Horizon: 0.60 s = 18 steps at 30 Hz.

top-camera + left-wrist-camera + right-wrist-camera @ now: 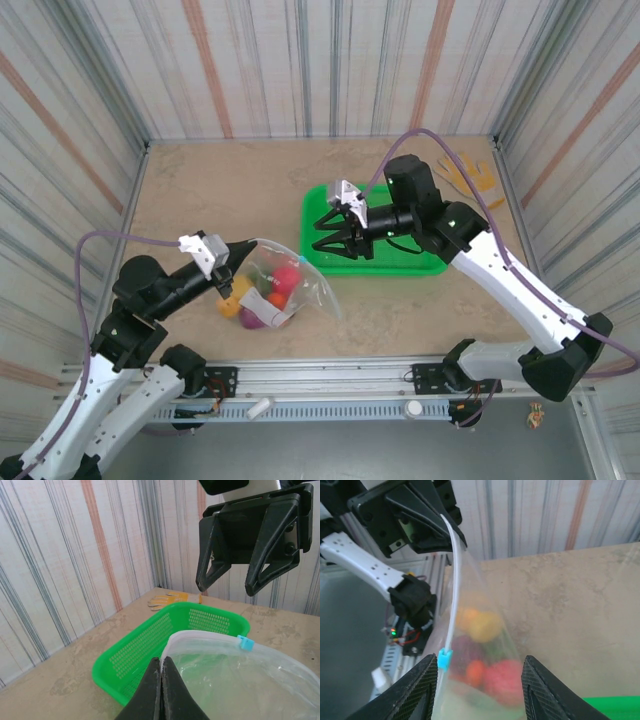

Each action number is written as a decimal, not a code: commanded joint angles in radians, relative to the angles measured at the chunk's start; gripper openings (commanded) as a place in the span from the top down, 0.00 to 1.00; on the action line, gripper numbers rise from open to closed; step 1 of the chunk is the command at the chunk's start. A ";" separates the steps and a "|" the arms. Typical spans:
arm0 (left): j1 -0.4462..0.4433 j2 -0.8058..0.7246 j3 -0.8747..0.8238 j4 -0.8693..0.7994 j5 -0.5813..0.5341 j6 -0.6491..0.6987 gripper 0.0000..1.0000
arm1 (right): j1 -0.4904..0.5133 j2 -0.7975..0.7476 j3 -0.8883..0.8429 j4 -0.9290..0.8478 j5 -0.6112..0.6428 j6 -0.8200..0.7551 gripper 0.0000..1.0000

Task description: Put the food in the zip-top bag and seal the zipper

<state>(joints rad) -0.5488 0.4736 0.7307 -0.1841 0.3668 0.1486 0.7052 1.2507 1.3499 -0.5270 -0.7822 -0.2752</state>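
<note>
Fingers of the left gripper [162, 664] were pinched shut on the zipper [200, 636] of the zip-top bag [300, 290], holding its mouth up at lower centre of the left wrist frame. The right gripper [318, 238] hung with fingers parted and nothing between them, over the left end of the green mesh basket [400, 266], near the bag's blue slider [444, 658]. The food [268, 292], in yellow, red, orange and purple, lay inside the bag, left of centre overhead. A yellow glove [465, 176] lay upper right.
</note>
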 commanded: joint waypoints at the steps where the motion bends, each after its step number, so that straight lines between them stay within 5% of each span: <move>1: 0.005 -0.009 0.001 0.048 0.024 -0.015 1.00 | 0.024 0.032 0.000 -0.033 -0.046 0.069 0.50; 11: 0.005 -0.007 -0.023 0.063 0.032 -0.020 1.00 | 0.068 0.070 0.027 -0.083 -0.045 0.110 0.50; 18: 0.005 -0.008 -0.032 0.078 0.038 -0.027 1.00 | 0.048 0.084 0.023 -0.109 -0.005 0.094 0.67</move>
<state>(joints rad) -0.5488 0.4725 0.7044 -0.1680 0.3790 0.1341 0.7635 1.3239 1.3506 -0.5972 -0.8001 -0.1871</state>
